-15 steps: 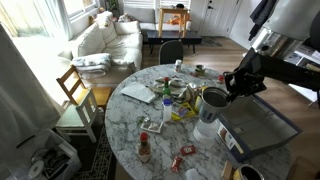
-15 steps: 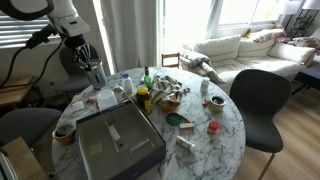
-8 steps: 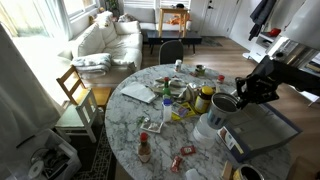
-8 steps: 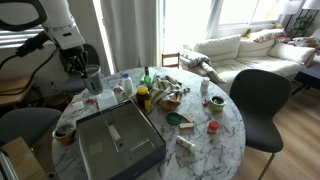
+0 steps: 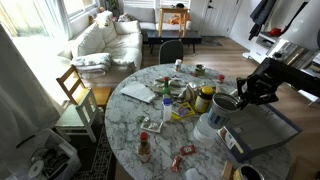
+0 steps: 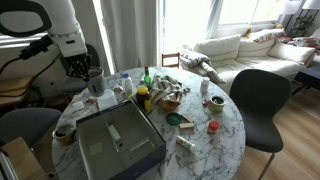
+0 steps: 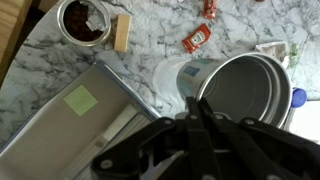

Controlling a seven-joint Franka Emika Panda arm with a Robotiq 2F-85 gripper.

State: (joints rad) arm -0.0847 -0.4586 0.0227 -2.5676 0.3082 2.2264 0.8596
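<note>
My gripper (image 7: 200,118) is shut on the rim of a silver metal cup (image 7: 248,88), which hangs upright above the round marble table (image 7: 150,30). In both exterior views the gripper (image 5: 243,93) (image 6: 86,70) holds the cup (image 5: 225,103) (image 6: 96,80) over the table, beside a grey metal tray (image 5: 258,128) (image 6: 118,142). A white cup (image 7: 180,72) stands right below the held cup.
A grey tray with a yellow sticky note (image 7: 82,100) lies under the wrist. A bowl of brown stuff (image 7: 84,18), a wooden block (image 7: 122,32) and red packets (image 7: 197,38) lie nearby. Bottles and jars (image 5: 185,95) crowd the table's middle. A black chair (image 6: 262,100) stands by the table.
Over the last second the gripper carried the metal cup sideways and slightly down, toward the tray side of the table. In the last half second it has barely moved.
</note>
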